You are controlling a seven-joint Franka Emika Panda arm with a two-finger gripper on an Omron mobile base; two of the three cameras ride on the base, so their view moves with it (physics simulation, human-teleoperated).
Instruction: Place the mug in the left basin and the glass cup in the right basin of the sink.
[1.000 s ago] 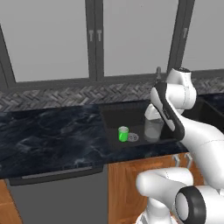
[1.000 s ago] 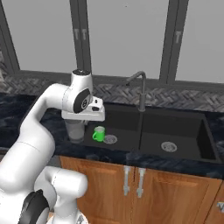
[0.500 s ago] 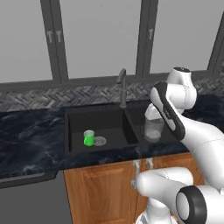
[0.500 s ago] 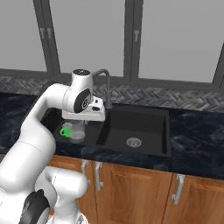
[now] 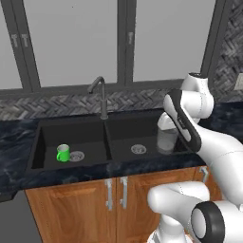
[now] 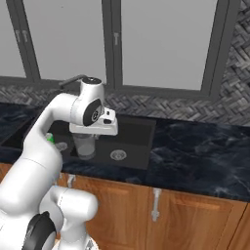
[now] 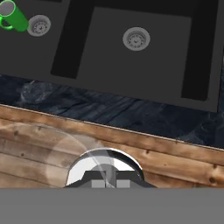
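Hanging below the gripper, the glass is clamped by its rim between the closed jaws, held in the air in front of the sink. The mug stands in the left basin, just beside its drain.

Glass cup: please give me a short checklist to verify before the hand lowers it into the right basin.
1. Hand shut on the glass cup: ok.
2. Glass cup upright under the hand: ok.
3. Mug already in the left basin, beside its drain: ok.
4. Right basin floor free around the drain: ok.
5. Glass cup hangs over the right basin, inside its walls: not yet; in the hand view it shows against the wooden cabinet front.
6. Faucet away from the glass cup: ok.
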